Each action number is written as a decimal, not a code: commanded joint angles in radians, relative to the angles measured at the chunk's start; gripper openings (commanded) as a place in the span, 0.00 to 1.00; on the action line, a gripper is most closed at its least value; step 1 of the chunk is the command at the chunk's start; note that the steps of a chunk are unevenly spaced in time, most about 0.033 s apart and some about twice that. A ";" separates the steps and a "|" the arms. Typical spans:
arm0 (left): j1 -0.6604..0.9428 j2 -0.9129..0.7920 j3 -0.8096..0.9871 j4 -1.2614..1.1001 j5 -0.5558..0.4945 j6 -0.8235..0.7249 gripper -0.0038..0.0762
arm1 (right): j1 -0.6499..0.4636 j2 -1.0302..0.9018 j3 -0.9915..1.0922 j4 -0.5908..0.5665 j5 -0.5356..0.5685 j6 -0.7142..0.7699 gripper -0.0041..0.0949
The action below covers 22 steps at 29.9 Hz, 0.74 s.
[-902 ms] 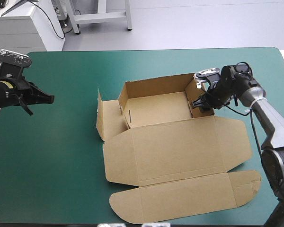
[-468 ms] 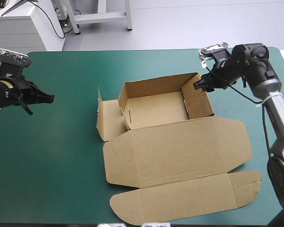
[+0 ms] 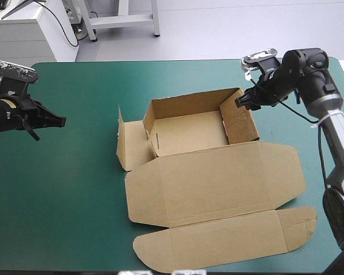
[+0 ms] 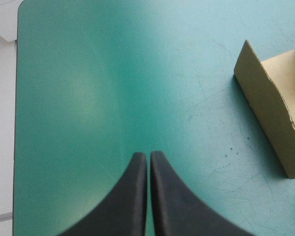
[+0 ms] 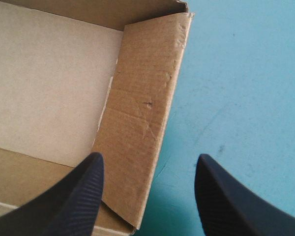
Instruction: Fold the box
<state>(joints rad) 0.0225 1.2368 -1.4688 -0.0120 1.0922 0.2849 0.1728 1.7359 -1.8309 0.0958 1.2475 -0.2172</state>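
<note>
The brown box (image 3: 189, 130) sits mid-table as an open tray with its walls raised. Its lid (image 3: 212, 180) lies flat toward the near edge, and a left side flap (image 3: 125, 144) stands out loose. My right gripper (image 3: 241, 102) hovers open over the far end of the box's right wall (image 3: 241, 123). In the right wrist view that gripper (image 5: 148, 160) straddles the right wall (image 5: 142, 113), one finger over the tray floor (image 5: 49, 83), the other over the cover. My left gripper (image 3: 60, 120) is shut, out to the left of the box. The left wrist view shows this gripper (image 4: 148, 155) above bare cover, the side flap (image 4: 270, 113) ahead.
The teal-green cover (image 3: 74, 189) lies bare left of the box. The lid's rounded front flap (image 3: 218, 243) reaches close to the table's near edge. A strip of cover (image 3: 178, 77) runs between the box and the far edge.
My right gripper has lifted from low against the right wall, then held there. The right wall now stands uncovered. The left arm has not moved.
</note>
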 commanded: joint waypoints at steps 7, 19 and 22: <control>0.001 -0.024 -0.021 -0.006 -0.011 -0.013 0.06 | -0.006 0.104 -0.029 0.004 -0.003 -0.011 0.57; 0.001 -0.024 -0.021 -0.006 0.001 -0.035 0.06 | -0.006 0.229 -0.029 0.056 -0.003 -0.027 0.55; 0.001 -0.023 -0.021 -0.006 0.001 -0.032 0.06 | -0.006 0.233 -0.029 0.050 -0.003 -0.027 0.46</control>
<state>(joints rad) 0.0225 1.2377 -1.4688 -0.0127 1.1374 0.2627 0.1728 2.0209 -1.8309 0.1410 1.2363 -0.2337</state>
